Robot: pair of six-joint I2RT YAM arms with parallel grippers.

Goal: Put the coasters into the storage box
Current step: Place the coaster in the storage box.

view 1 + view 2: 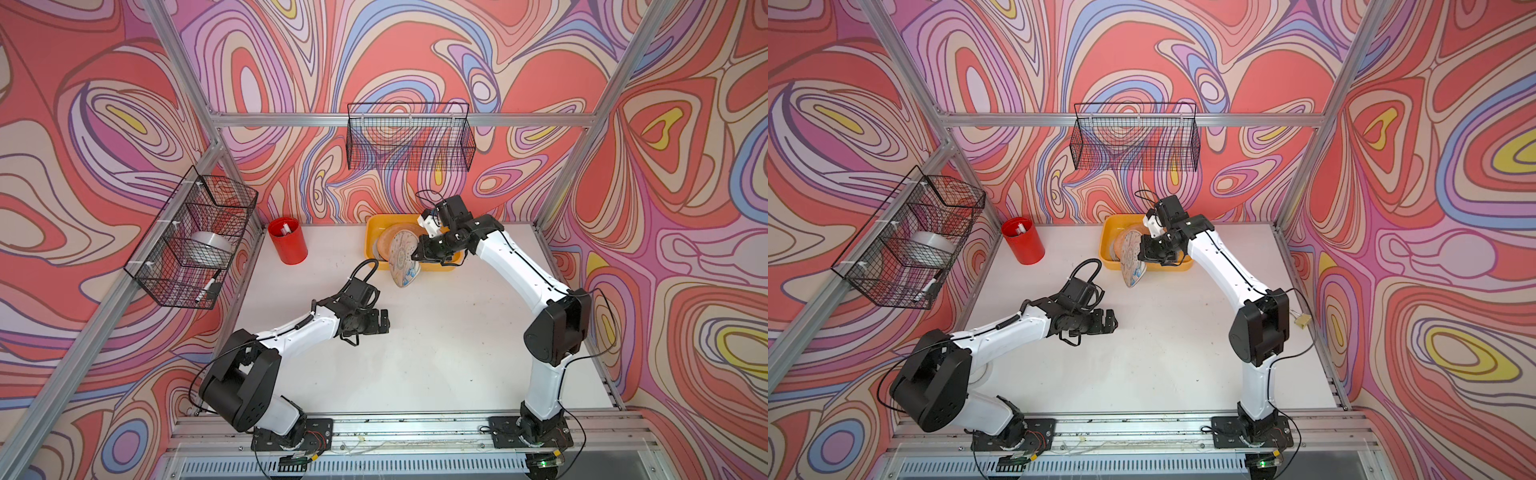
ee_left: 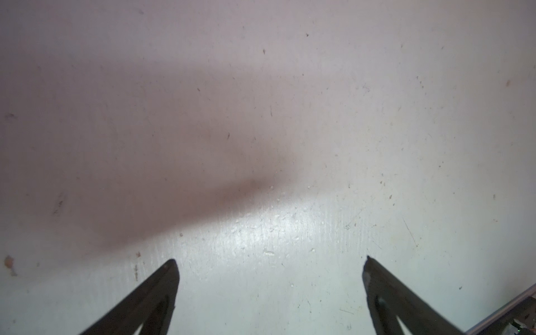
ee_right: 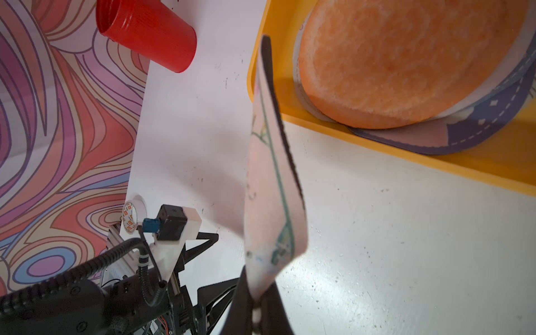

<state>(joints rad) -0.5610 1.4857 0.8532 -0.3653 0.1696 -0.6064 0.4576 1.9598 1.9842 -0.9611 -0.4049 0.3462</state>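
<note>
Precariously, the right gripper (image 1: 419,258) was clamped on a pale printed coaster (image 1: 405,262) held on edge across the yellow storage box's (image 1: 370,241) near rim, where letting go might tip it onto the table (image 1: 436,353); the left gripper (image 1: 385,322) stood apart, empty.

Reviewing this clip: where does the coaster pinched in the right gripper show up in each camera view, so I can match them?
In a top view: the held coaster hangs tilted, centre, over the storage box's near edge.
In a top view: same place, slightly further left.
Left wrist: not in it.
Right wrist: edge-on, running up the middle.
Shared landmark: the yellow storage box, absent only from the left wrist view.
</note>
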